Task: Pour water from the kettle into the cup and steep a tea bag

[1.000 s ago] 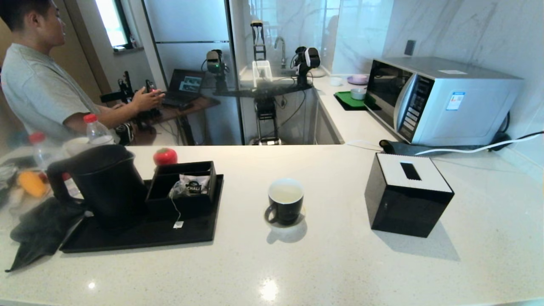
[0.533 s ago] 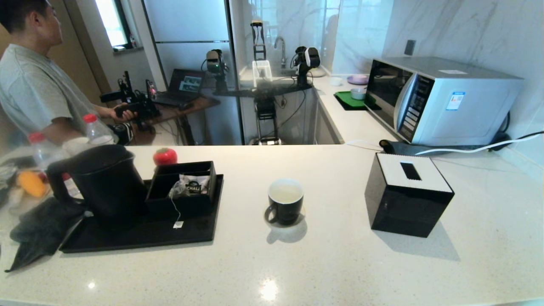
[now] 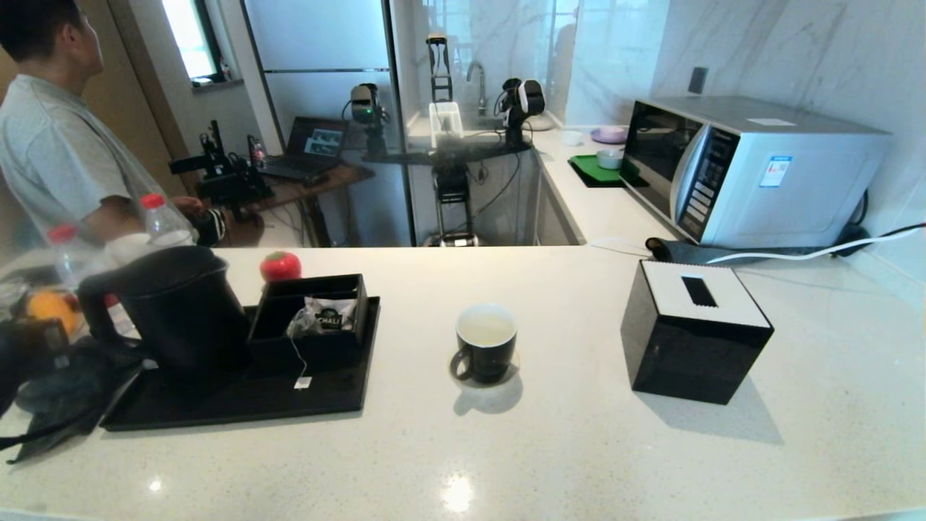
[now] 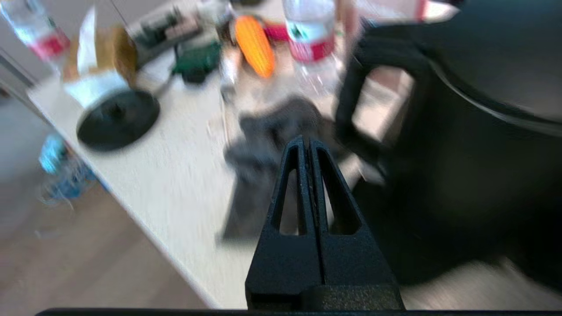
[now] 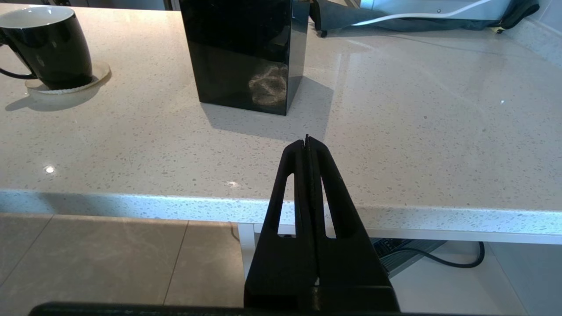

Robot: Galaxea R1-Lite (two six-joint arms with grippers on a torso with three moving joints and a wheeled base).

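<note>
Left gripper [image 4: 308, 142], fingers pressed together, empty, low beside upright kettle [image 3: 177, 315] whose handle faces it; right gripper [image 5: 307, 141] closed, parked above counter edge.

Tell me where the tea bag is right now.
In the head view, the tea bag lies in the black box on the tray, right of the kettle.

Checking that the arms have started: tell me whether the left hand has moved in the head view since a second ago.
Yes. The left hand has entered at the left edge, beside the kettle's handle; earlier it was absent.
</note>
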